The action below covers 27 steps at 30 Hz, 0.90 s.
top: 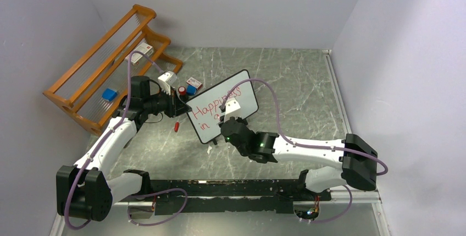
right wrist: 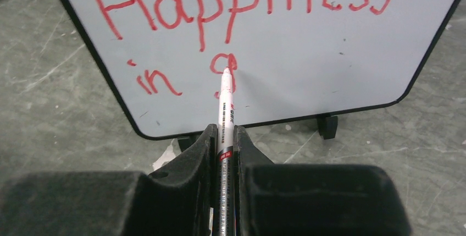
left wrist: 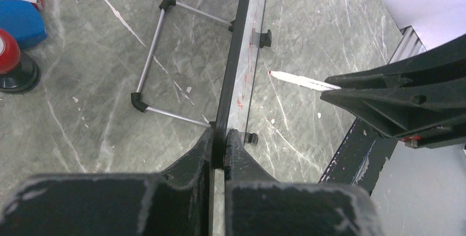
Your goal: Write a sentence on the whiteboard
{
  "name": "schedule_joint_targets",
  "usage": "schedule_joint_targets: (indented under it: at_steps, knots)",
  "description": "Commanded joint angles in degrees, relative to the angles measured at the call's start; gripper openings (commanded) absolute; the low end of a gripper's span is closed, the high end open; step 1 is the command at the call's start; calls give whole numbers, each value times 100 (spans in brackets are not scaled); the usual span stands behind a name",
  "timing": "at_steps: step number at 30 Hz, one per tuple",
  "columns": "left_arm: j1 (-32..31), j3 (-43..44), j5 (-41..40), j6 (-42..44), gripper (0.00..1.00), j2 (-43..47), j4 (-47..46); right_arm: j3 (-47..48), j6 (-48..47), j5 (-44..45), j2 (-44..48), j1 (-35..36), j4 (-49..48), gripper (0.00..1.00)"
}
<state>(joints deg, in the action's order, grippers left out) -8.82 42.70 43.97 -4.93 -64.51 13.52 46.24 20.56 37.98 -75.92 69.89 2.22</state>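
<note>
Whiteboard (right wrist: 308, 71) stands on the desk (right wrist: 66, 137) just ahead of the R gripper (right wrist: 224, 134). Its side edge is pinched in the L gripper (left wrist: 220, 137). R gripper is clamped on a marker (right wrist: 225, 98), tip at the "g" of the sentence (right wrist: 236, 5); contact unclear. Board is prob. light, stiff, slick and tippy on its feet, so hold it by the frame and press lightly.

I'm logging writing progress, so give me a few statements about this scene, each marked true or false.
1. The left gripper is shut on the whiteboard. True.
2. The right gripper is empty. False: it holds a marker.
3. The sentence is in red. True.
4. The second line reads "in giving." False: only "in g" is written.
</note>
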Motion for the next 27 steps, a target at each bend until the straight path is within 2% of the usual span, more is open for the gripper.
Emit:
schedule_joint_targets:
  at_steps: [1, 27]
  knots:
    - [28, -113, -556, 326, 5, -143, 512, -35, -64, 230, -46, -165, -157, 0]
    - [21, -104, -556, 343, 5, -166, 520, 119, -185, 78, -442, -422, -589, 0]
